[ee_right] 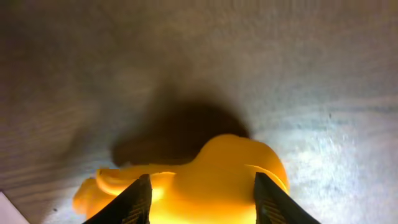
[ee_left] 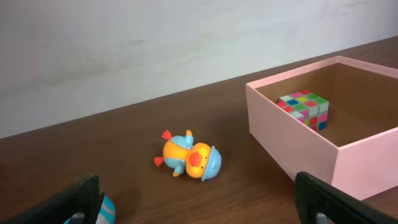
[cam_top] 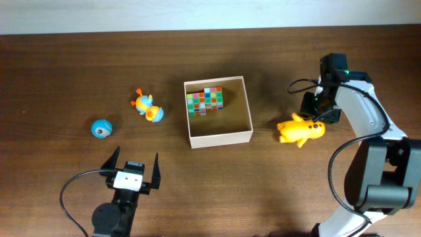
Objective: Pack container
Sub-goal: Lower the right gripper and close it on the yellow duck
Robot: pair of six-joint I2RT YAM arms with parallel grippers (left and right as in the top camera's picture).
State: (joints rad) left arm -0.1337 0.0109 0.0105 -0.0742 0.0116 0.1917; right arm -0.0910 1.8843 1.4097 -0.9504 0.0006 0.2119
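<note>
Presently the right gripper (ee_right: 204, 199) is about to pinch the toy animal, one finger at each flank of the round yellow body, down at the table (cam_top: 52, 66). The toy looks like smooth hollow plastic: light, stiff, likely slippery. I judge the widest part of the body a safer hold than head or limbs. It lies just right of the container (cam_top: 220, 139), near its front right corner. The container sits mid-table, open top up, with a cube (cam_top: 204, 101) at the far left inside. Its walls are thin, so it is probably light and easy to shove. I would lower toys in from above and, if it must shift, take one wall near a corner. The left gripper (cam_top: 137, 158) hangs spread wide and empty on the near side. An orange toy (cam_top: 148, 106) and a ball (cam_top: 101, 128) lie left of the container.
</note>
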